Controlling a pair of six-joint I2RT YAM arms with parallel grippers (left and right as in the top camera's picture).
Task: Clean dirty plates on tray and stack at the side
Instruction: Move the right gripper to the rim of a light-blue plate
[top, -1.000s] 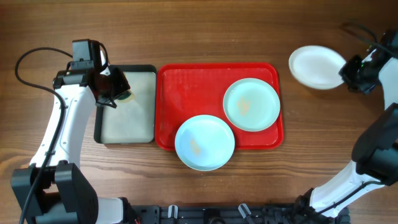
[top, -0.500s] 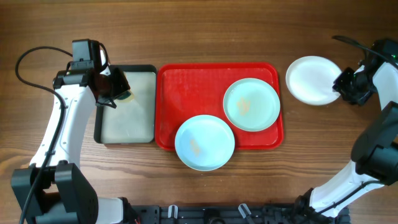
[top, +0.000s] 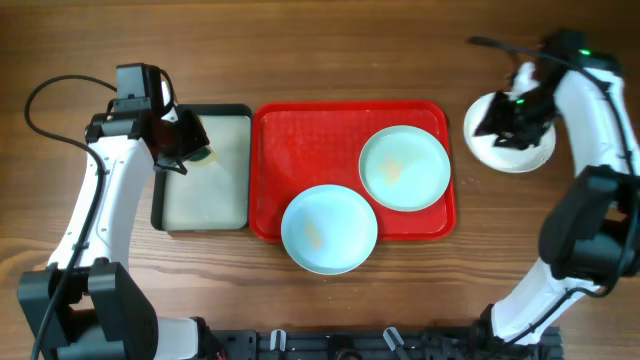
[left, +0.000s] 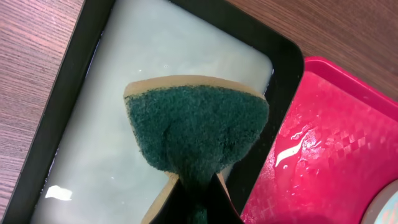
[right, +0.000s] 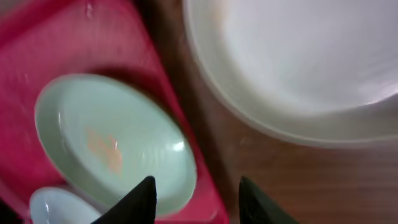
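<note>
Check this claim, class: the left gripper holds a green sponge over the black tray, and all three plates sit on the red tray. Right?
No. Only the two aqua plates sit on the red tray; the white plate lies on the wooden table beside it, per the overhead view. The left gripper does hold the green sponge.

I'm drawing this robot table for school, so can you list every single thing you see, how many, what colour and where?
red tray: one, red, middle of the table.
aqua plates: two, pale blue-green with orange smears, on the red tray; one at its right, one overhanging its front rim.
white plate: one, white, on the table right of the red tray.
black tray: one, black rim, pale liquid inside, left of the red tray.
sponge: one, green and tan, above the black tray.
table: one, brown wood.
left gripper: one, black, shut on the sponge.
right gripper: one, black, open, above the white plate.
</note>
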